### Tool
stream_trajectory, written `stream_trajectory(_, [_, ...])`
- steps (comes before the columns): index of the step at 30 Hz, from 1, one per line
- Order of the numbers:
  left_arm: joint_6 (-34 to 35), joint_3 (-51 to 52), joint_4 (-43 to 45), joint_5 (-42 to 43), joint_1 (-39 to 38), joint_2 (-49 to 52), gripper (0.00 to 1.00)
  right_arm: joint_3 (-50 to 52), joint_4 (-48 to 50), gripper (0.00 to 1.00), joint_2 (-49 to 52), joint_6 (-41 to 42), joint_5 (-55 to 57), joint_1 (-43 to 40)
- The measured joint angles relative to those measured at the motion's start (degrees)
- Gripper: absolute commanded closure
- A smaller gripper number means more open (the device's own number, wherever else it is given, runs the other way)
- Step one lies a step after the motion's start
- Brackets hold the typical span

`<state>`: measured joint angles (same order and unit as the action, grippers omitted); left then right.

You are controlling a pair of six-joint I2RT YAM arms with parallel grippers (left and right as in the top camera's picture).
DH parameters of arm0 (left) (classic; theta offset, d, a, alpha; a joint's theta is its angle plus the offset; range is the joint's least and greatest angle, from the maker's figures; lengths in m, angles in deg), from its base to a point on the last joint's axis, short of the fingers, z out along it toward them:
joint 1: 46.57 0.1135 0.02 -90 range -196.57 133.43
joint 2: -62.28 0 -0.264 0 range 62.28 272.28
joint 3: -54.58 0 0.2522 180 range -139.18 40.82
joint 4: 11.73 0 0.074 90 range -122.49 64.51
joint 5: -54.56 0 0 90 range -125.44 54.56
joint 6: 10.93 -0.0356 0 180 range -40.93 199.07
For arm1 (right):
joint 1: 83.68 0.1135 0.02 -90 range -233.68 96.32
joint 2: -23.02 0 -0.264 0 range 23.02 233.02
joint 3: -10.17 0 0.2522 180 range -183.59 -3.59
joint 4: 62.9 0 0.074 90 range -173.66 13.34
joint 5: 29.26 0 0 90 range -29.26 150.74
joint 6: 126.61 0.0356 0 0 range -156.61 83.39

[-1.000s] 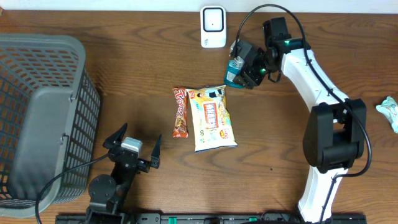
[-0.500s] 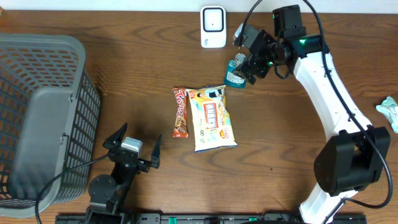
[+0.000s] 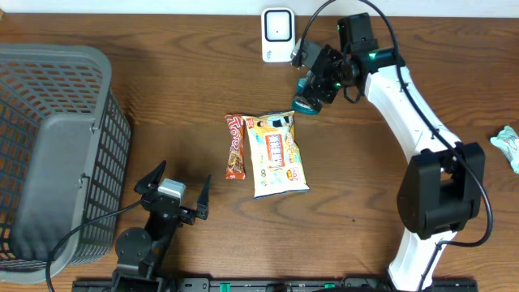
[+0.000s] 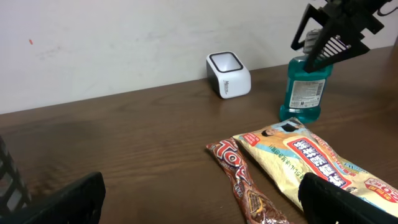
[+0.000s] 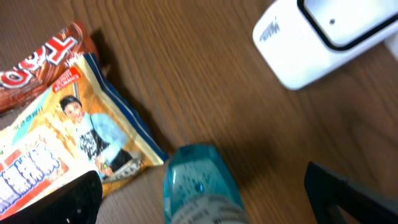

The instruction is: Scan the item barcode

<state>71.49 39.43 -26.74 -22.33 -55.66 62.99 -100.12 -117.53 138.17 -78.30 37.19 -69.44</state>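
A blue mouthwash bottle [image 3: 306, 99] [image 4: 305, 90] stands upright on the table, right of the white barcode scanner [image 3: 277, 35] [image 4: 228, 74] [image 5: 323, 40]. My right gripper [image 3: 315, 71] [image 5: 205, 196] hangs open just above it. Its wrist view looks down on the bottle [image 5: 200, 186], which sits between the wide-spread fingers with gaps on both sides. My left gripper [image 3: 177, 191] [image 4: 202, 202] rests open and holds nothing near the front edge, facing the snacks.
A yellow snack bag [image 3: 276, 154] and a brown chocolate bar [image 3: 234, 146] lie side by side mid-table, just in front of the bottle. A grey mesh basket [image 3: 57, 154] fills the left side. A crumpled pale wrapper [image 3: 507, 144] lies at the far right.
My right gripper has opened fully and let go of the bottle, which now stands on the table. The gripper rose a little and shifted around above it. The left arm has not moved.
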Motion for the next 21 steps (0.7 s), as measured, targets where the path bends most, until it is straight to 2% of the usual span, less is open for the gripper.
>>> stream_trajectory(12, [0.00, 0.00, 0.04, -0.04, 0.00, 0.00, 0.01, -0.02, 1.60, 0.02, 3.19, 0.09, 3.52, 0.55])
stream_trajectory(17, [0.00, 0.00, 0.02, 0.00, 0.00, 0.00, 0.01, -0.07, 1.64, 0.53, 3.19, -0.39, 4.07, 0.66])
stream_trajectory(19, [0.00, 0.00, 0.02, 0.00, 0.00, 0.00, 0.01, -0.07, 1.66, 0.67, 3.19, -0.74, 4.26, 0.68])
stream_trajectory(21, [0.00, 0.00, 0.00, 0.00, 0.00, 0.00, 0.01, -0.07, 1.49, 0.74, 3.19, -0.55, 4.33, 0.63])
